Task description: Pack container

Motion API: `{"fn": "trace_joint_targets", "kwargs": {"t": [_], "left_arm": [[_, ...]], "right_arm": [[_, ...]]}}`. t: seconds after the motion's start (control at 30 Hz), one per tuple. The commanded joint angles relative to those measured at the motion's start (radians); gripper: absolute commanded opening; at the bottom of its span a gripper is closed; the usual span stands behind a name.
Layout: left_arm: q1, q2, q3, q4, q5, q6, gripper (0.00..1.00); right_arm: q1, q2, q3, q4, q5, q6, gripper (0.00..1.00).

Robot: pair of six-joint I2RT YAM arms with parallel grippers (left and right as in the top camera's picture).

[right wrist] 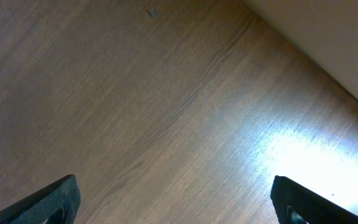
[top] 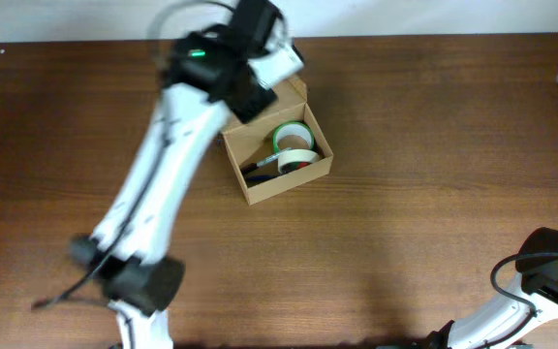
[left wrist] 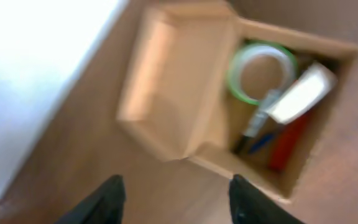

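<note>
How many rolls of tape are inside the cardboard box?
2. A green-edged roll lies in the box on its far side; a white roll lies just in front of it. Others may be hidden under them.

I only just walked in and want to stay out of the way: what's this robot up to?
The left arm reaches over an open cardboard box near the table's far edge. Its end effector hangs open and empty above the flap. The box holds a green tape roll, a white roll and a pen. The right end effector is open over bare table, far from the box.
</note>
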Motion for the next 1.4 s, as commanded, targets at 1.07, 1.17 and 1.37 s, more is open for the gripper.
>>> {"fn": "trace_joint_targets", "kwargs": {"t": [1.07,1.17,1.37], "left_arm": [[0.457,0.307,-0.039,0.010,0.359,-0.423,0.09],[0.423,0.341,-0.039,0.025,0.380,-0.423,0.11],[0.387,0.398,-0.039,0.028,0.383,-0.424,0.13]], "right_arm": [[0.330,0.209,-0.007,-0.013,-0.355,-0.113,0.04],[0.409,0.288,-0.007,-0.029,-0.352,-0.120,0.04],[0.549,0.415,-0.007,-0.030,-0.349,-0.127,0.04]]}}
